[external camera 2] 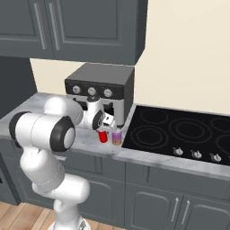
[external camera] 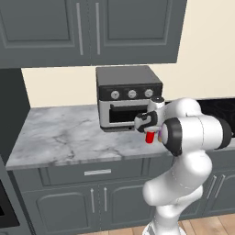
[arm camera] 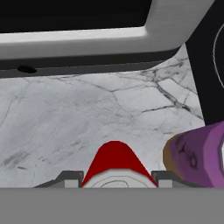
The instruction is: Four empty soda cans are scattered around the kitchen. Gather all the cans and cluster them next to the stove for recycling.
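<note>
Your scene, itemised from left to right:

- Marble counter (external camera: 59, 133): grey-veined, running under dark grey upper cabinets (external camera: 87, 30) and over matching drawers and doors.
- Toaster oven (external camera: 128, 94): grey, three round dials across its front, standing at the back of the counter.
- Gripper (external camera 2: 104, 131): your arm reached across in front of the toaster oven, and the fingers were clamped on the red soda can (external camera 2: 103, 137). In the hand view that can sat wedged between the two finger tips, its top rim towards the camera. You could see it low over the counter, though contact with the marble could not be told.
- Purplish-pink soda can (external camera 2: 117, 138): upright on the counter just beside the red one, on its stove side; whether the two cans touched could not be told.
- Stove (external camera 2: 179, 132): flat black glass cooktop with thin grey ring burners and small silver knobs along its front, its left edge near the purplish-pink can.
</note>
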